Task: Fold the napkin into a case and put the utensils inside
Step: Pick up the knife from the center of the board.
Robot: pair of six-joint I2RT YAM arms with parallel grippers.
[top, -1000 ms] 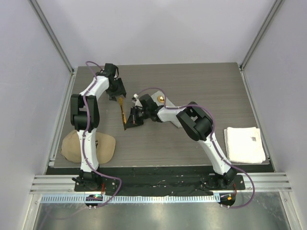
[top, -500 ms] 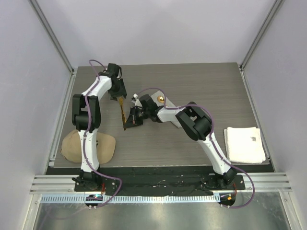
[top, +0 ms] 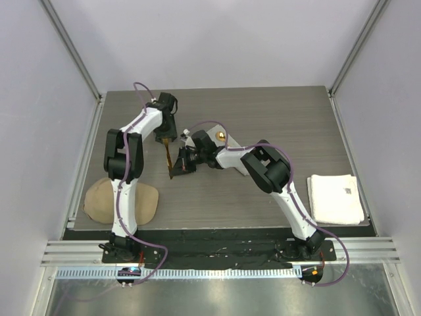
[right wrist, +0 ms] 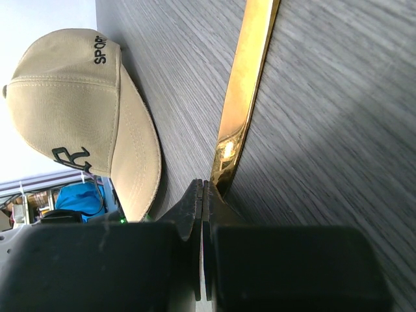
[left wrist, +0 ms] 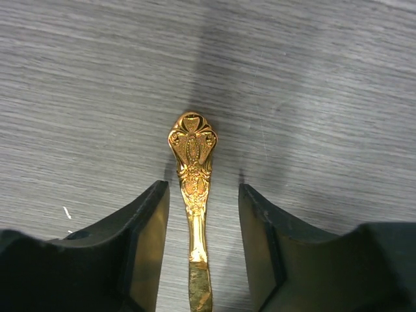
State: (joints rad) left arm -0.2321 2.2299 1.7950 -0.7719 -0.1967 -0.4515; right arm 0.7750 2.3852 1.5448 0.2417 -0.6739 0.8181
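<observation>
Top external: gold knife [top: 170, 157] spans from left gripper [top: 165, 139] to right gripper [top: 179, 168] over the table [top: 276, 118]; folded white cloth at the right.

Left wrist: ornate handle end sits between the jaws, which stand apart, with a gap on each side.

Right wrist: fingers pressed together on the knife's other end; cap [right wrist: 78, 110] off to the hand's left.

Judged stiff, light, slippery; grip the handle's flats. Ample bare table beyond the fingertips.

Utensil [top: 169, 158] left of centre; cap [top: 122, 199] near-left; towel [top: 335, 197] near-right.
</observation>
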